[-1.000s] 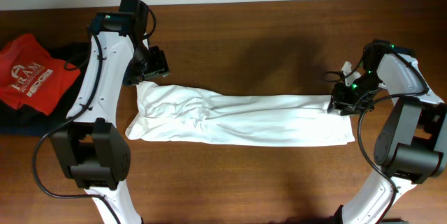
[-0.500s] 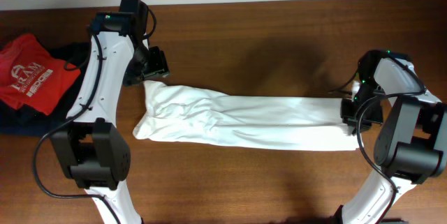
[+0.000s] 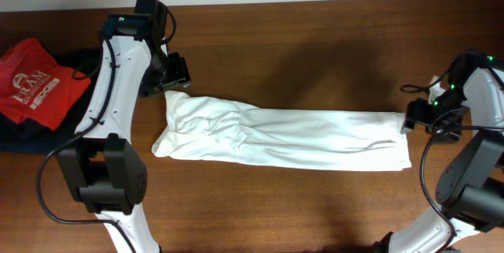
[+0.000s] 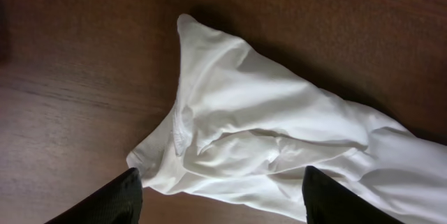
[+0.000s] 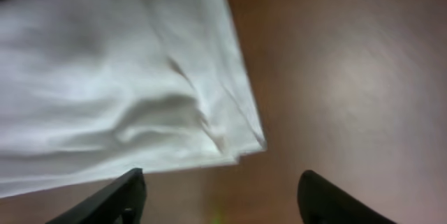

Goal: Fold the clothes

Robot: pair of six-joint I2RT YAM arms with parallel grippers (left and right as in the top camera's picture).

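The white T-shirt (image 3: 283, 136) lies as a long wrinkled strip across the middle of the table, its bunched end at the left. No green print shows on it. My left gripper (image 3: 173, 81) is open and empty just above the strip's upper left corner; in the left wrist view (image 4: 221, 176) the crumpled end (image 4: 237, 126) lies ahead of the spread fingers. My right gripper (image 3: 416, 117) is open and empty at the strip's right end; the right wrist view (image 5: 221, 176) shows the shirt's corner (image 5: 140, 91) ahead and to the left of the fingers.
A red shirt with white lettering (image 3: 35, 83) lies on a dark garment (image 3: 24, 136) at the table's left edge. The brown wooden table (image 3: 299, 56) runs back to a pale wall. Both arm bases stand at the front left and front right.
The right gripper dragged the shirt's right end to the right, let it go and moved off further right. The whole strip shifted right. The left arm stayed put.
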